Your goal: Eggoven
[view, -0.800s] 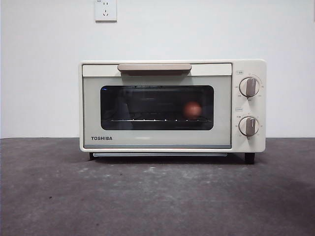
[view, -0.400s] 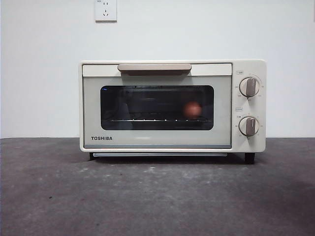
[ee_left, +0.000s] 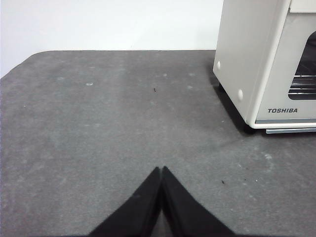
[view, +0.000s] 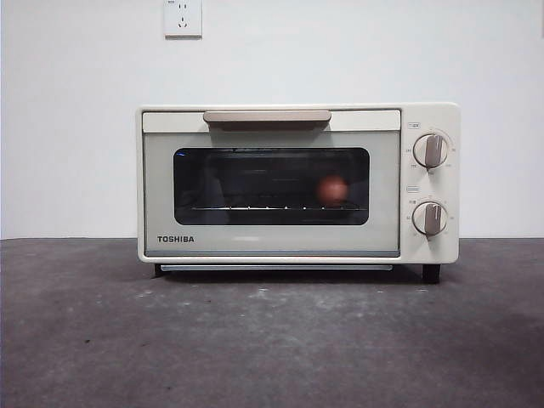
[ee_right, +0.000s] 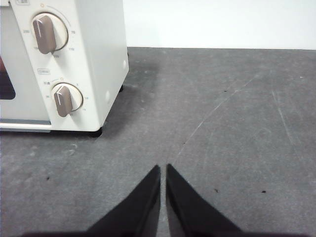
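We see the toaster oven [view: 297, 183] in smooth cream casing with a soft satin sheen, its door [view: 271, 186] of dark glossy glass that mirrors the room. The handle [view: 267, 116] looks matt tan, the two knobs [view: 430, 150] brushed greyish-tan. Inside, a thin wire rack [view: 272, 206] glints like metal, and the egg [view: 332, 189] looks smooth, reddish-brown. The counter [view: 272, 340] is dark grey, matt, rough and speckled. Both grippers' fingers [ee_left: 148, 207] look matt black

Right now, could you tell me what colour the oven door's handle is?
Tan handle, clearest in the front view.
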